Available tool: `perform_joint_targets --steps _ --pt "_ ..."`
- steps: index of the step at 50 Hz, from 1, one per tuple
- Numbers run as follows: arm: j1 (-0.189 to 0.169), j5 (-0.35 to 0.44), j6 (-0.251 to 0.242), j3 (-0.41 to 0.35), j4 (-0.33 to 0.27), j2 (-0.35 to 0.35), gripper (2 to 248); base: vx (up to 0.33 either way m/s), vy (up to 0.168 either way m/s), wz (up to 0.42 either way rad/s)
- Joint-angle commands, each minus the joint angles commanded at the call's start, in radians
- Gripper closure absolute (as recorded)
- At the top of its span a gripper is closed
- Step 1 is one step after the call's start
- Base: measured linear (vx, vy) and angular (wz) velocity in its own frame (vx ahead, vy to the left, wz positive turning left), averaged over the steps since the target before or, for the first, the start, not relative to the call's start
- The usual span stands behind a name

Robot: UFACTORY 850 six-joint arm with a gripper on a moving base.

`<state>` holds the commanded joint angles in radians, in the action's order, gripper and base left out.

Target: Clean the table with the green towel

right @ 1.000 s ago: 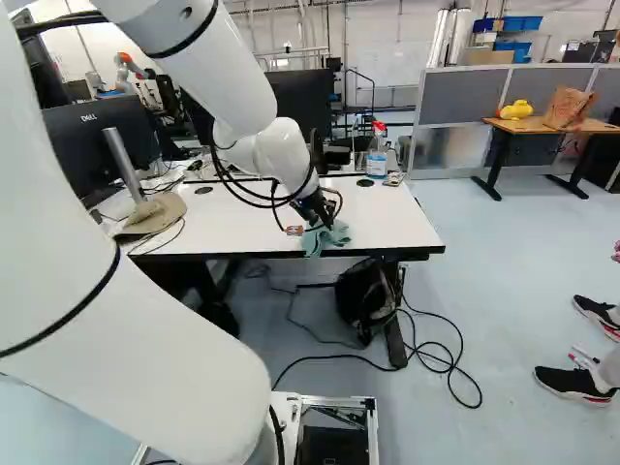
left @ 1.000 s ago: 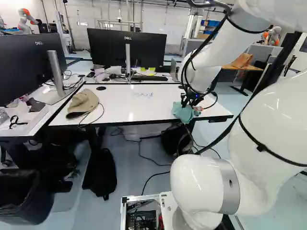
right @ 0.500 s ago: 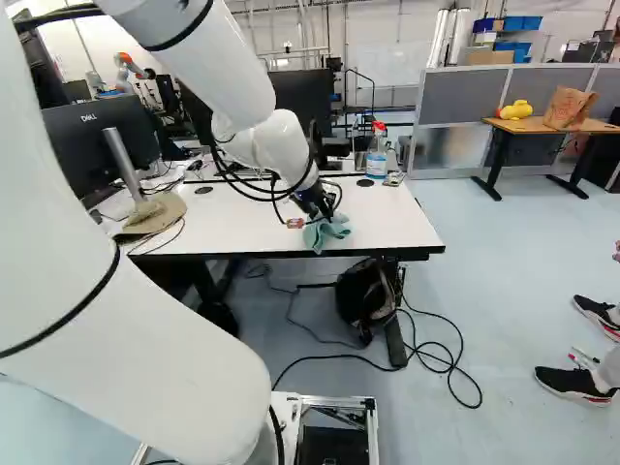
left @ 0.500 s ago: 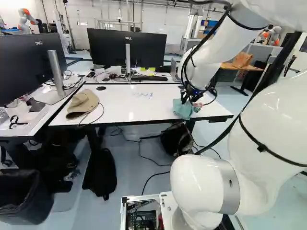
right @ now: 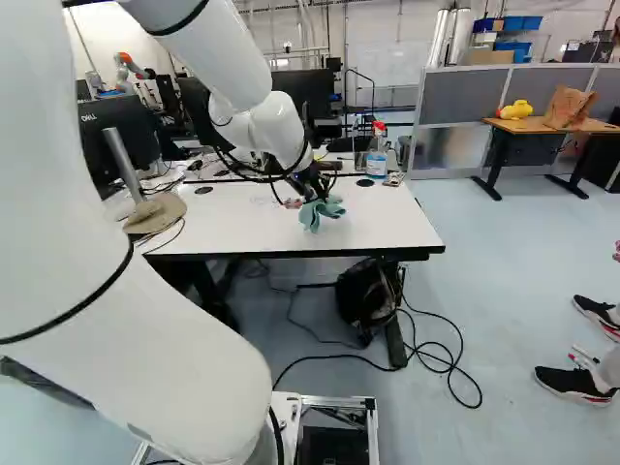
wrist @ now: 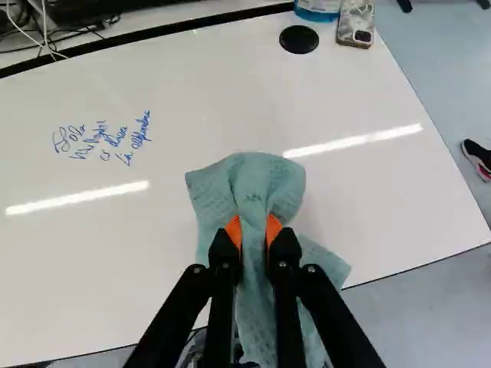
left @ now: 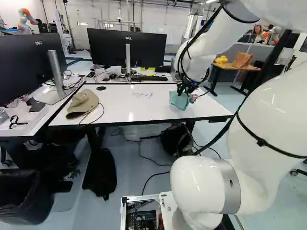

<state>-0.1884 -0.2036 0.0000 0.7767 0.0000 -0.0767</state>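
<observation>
Ahead of the base, the white worktop (left: 120, 109) lies broad and flat, its black-trimmed near edge towards the robot. The white arm (left: 259, 124) reaches out above its right part. Past the far edge stands a black monitor (left: 125, 47); a second monitor (left: 26, 67) stands on the desk beyond the left edge. Below the near edge, towards the right corner, a black bag (right: 363, 295) sits on the floor. The black gripper (left: 183, 89) is over the worktop's near right part. In the wrist view the gripper (wrist: 254, 230) is closed firmly on the green towel (wrist: 253, 184), its orange pads (wrist: 234, 230) pinching the bunched cloth from both sides. The towel is nearer the near edge than the far one, towards the near right corner; whether its folds touch the surface I cannot tell. A tan cap (left: 84, 103) rests by the left edge. At the far right corner stands a spray bottle (right: 377, 153) of blue liquid, with a phone (wrist: 355, 23) near it and a round black cover (wrist: 299, 40) just beside the phone. Blue handwriting (wrist: 103, 140) marks the surface between cap and towel.
</observation>
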Motion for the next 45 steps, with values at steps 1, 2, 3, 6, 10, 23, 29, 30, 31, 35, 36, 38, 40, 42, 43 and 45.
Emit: perform_joint_targets --steps 1,2,3,6,10,23,29,30,31,35,36,38,40,42,43,45 --pt "0.003 0.0 0.0 0.005 0.0 0.005 197 0.0 0.0 0.0" --pt "0.005 0.0 0.0 0.009 0.0 0.009 197 0.0 0.0 0.0" --pt "0.008 0.0 0.0 0.014 0.0 0.014 197 0.0 0.0 0.0" --pt "0.016 0.0 0.0 0.027 0.0 0.028 197 0.0 0.0 0.0" --pt "0.027 0.0 0.0 0.045 0.0 0.046 197 0.0 0.0 0.0" --pt "0.064 0.0 0.0 0.095 0.0 0.095 197 0.0 0.0 0.0" --pt "0.083 0.0 0.0 0.117 0.0 0.116 197 0.0 0.0 0.0" --pt "0.086 0.0 0.0 0.12 0.0 0.12 197 0.0 0.0 0.0" --pt "0.089 0.0 0.0 0.124 0.0 0.123 197 0.0 0.0 0.0" --pt "0.101 0.0 0.0 0.139 0.0 0.137 197 0.0 0.0 0.0" --pt "0.104 0.0 0.0 0.142 0.0 0.141 197 0.0 0.0 0.0" --pt "0.11 0.0 0.0 0.15 0.0 0.148 197 0.0 0.0 0.0" --pt "0.116 0.0 0.0 0.158 0.0 0.155 197 0.0 0.0 0.0" --pt "0.122 0.0 0.0 0.165 0.0 0.162 197 0.0 0.0 0.0" --pt "0.125 0.0 0.0 0.169 0.0 0.166 197 0.0 0.0 0.0" --pt "0.131 0.0 0.0 0.177 0.0 0.173 197 0.0 0.0 0.0"
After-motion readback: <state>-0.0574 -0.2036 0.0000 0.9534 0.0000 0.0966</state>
